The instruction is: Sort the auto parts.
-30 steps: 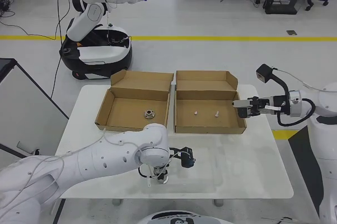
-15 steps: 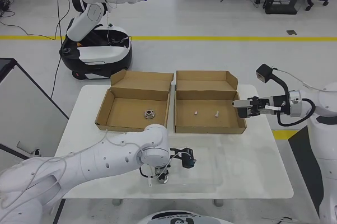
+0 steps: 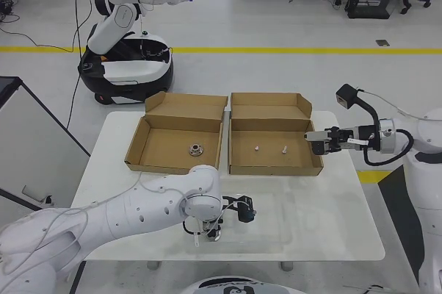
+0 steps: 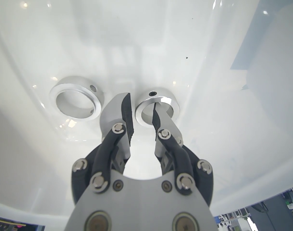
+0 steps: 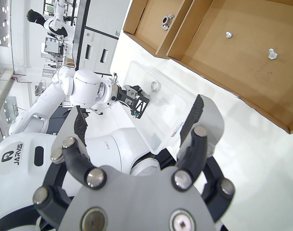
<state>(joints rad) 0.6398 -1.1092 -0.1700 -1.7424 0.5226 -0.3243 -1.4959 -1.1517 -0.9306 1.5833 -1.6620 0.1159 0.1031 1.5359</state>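
At the front edge of the worktop, the left arm's elbow has sunk slightly toward the near edge compared with 1 second ago. Its left gripper has kept its place inside the clear tray. The right arm, the boxes and the parts in them lie as they did before.

In the left wrist view the left gripper stands narrowly parted across the wall of a metal ring. 1 finger is inside the hole and the other just outside, with a small gap at the outer pad. The other ring lies flat just beside it on the tray floor, untouched.

The right gripper hangs over the right rim of the right box, and its fingers are spread wide and hold nothing. 2 bolts lie apart on that box's floor. The left box touches it side by side and holds 1 flanged part.

The worktop is white and glossy, with both boxes at its far half and the tray at its near half. Around it runs a pale grey floor crossed by a yellow line. Another white robot stands behind the worktop, and a grey cabinet stands at the left.
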